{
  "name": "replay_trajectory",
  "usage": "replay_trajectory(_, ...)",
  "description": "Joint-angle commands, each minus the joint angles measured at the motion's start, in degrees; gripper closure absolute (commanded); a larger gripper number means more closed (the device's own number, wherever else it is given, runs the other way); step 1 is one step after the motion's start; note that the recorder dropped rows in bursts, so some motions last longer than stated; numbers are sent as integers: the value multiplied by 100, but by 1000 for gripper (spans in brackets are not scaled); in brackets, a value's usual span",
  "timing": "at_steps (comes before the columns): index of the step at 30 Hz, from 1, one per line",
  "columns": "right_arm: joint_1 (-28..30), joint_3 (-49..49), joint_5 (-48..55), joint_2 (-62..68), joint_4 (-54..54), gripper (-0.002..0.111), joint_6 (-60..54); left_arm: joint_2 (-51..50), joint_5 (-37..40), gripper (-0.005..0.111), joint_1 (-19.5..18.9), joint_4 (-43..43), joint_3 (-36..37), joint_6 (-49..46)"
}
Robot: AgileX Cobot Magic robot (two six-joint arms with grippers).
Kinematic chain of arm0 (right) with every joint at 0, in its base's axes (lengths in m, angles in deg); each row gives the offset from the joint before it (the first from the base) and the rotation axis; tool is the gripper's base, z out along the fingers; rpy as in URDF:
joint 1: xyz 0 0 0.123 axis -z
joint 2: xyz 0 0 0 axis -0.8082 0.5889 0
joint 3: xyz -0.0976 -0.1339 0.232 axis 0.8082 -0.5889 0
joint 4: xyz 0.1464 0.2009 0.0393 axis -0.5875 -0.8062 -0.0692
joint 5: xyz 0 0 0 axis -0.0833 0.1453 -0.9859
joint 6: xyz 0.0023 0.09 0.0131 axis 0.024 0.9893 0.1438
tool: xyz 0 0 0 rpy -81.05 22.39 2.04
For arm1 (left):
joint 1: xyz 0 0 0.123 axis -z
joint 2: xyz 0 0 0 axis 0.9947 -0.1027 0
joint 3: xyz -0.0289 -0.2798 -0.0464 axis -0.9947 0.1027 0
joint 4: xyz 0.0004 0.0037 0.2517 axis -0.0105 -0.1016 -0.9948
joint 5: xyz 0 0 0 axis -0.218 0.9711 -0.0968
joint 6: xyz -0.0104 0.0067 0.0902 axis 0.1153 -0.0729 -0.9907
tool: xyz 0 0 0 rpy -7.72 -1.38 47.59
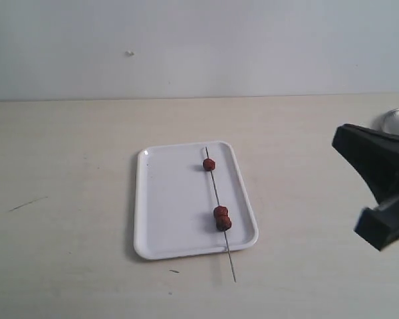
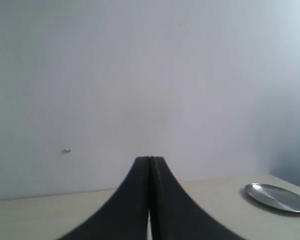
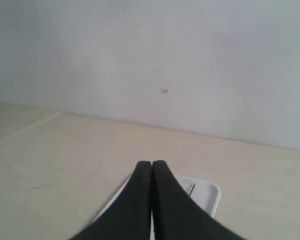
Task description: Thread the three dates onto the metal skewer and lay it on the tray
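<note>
Right gripper (image 3: 151, 163) closed; dates (image 1: 222, 218) visible only exterior view, skewer also partly right wrist view.

A pale, wood-toned table (image 1: 66, 199) carries a white rectangular tray (image 1: 166, 199) near its middle, and a round silver dish (image 1: 396, 119) sits well apart at the far right edge. A thin metal skewer (image 1: 231, 264) sticks out past the tray's near rim over the tabletop, which shows a few faint dark marks (image 1: 26, 204).
</note>
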Motion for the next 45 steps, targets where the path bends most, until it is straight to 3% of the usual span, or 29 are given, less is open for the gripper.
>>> replay_trajectory(1, 4, -599, -198, -1191, 281, 108, -27, 283, 672, 107, 32, -119, 18, -89)
replay_trajectory(7, 4, -910, 84, -2698, 308, 108, 145, 281, 1834, 107, 32, -126, 18, -268)
replay_trajectory(10, 4, -910, 434, -3001, 297, 108, 624, 281, 2602, 107, 32, 719, 18, 73)
replay_trajectory(27, 4, -910, 472, -3004, 297, 108, 636, 425, 2663, 107, 67, 860, 18, 38)
replay_trajectory(29, 4, -910, 472, -3004, 297, 108, 636, 480, 2663, 107, -159, 640, 18, -46)
replay_trajectory(35, 4, -910, 472, -3004, 297, 108, 636, 480, 2688, 107, -1740, 299, 18, -147)
replay_trajectory(38, 4, -910, 472, -3004, 297, 108, 636, 480, 2688, 107, -2328, 299, 18, -147)
replay_trajectory(41, 4, -910, 472, -3004, 297, 108, 636, 480, 2688, 107, -2716, 310, 18, -147)
replay_trajectory(45, 4, -910, 472, -3004, 297, 108, 636, 480, 2704, 107, -2898, 310, 18, -135)
